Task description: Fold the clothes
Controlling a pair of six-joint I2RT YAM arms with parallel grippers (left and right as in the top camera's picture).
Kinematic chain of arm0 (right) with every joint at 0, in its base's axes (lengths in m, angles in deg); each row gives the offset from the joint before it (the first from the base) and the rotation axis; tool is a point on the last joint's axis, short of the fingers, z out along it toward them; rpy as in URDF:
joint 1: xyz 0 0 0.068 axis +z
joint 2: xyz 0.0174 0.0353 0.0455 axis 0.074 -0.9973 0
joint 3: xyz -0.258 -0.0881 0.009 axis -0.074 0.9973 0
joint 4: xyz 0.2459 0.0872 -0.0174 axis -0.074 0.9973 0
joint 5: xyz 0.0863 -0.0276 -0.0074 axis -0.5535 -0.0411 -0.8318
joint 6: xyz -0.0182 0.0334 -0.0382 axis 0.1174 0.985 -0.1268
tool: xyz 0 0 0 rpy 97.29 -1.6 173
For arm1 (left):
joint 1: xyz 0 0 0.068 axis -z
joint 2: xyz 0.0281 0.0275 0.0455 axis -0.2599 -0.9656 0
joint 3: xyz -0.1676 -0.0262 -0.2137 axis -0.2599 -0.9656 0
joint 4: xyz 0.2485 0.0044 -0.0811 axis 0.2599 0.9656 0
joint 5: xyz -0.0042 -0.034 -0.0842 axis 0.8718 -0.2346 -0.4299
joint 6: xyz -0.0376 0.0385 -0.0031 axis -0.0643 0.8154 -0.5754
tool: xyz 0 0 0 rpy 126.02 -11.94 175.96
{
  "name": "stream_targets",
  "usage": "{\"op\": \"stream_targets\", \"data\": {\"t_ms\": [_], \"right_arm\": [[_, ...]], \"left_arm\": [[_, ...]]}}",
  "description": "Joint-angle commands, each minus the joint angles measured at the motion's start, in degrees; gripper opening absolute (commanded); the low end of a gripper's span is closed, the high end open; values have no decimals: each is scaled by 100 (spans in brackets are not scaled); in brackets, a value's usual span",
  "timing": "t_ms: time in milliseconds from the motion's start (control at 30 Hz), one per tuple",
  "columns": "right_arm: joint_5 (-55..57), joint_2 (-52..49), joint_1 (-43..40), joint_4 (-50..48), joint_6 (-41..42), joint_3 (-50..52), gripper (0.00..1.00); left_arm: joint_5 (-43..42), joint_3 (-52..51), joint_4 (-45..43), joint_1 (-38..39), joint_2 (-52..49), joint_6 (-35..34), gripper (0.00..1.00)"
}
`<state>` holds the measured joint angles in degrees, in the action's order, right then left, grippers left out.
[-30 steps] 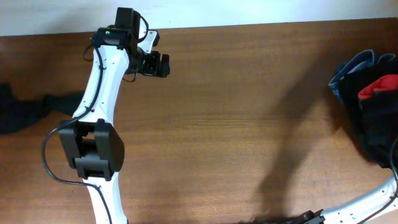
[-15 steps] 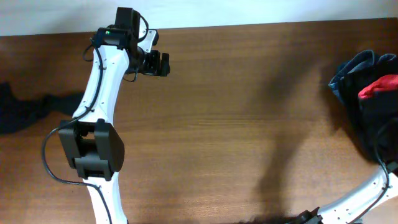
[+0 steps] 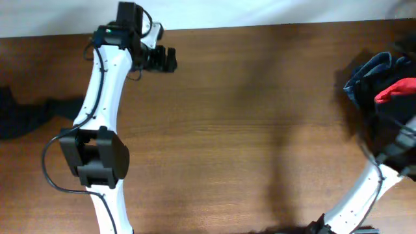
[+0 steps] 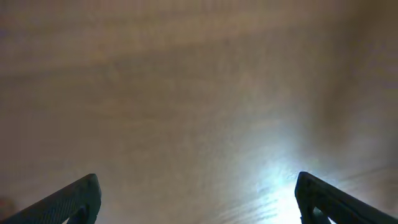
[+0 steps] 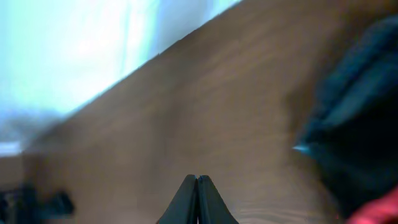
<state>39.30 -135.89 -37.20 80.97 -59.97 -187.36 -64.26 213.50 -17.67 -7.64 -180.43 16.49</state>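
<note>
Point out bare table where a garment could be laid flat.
Widest bare wood: the middle of the table, between the left arm and the clothes pile at the right edge, far side to near side. Crowded: the right edge, where the pile and right arm meet; the left edge, where a dark garment lies by the left arm.

- Your wooden table (image 3: 260, 110) is brown, with its grain running left to right.
- At its right edge you have a heap of clothes (image 3: 374, 73) in dark, grey-blue and red.
- At its left edge lies one dark garment (image 3: 26, 120).
</note>
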Motion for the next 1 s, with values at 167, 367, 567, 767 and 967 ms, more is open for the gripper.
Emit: {"op": "stream_targets", "data": {"t_ms": [167,367,567,767,967], "right_arm": [[1526,820,2013,35,-299,-87,4],[2201,822,3327,35,-295,-70,14],[3119,815,4242,35,-291,-70,99],[3134,815,4706,35,-291,-70,99],[3134,815,4765,33,-291,-70,99]], "left_arm": [[-142,798,-11,-581,9,-632,99],[-140,796,96,-761,9,-627,99],[-138,796,96,-758,7,-627,99],[-138,796,96,-758,7,-625,99],[-138,796,96,-758,7,-625,99]]}}
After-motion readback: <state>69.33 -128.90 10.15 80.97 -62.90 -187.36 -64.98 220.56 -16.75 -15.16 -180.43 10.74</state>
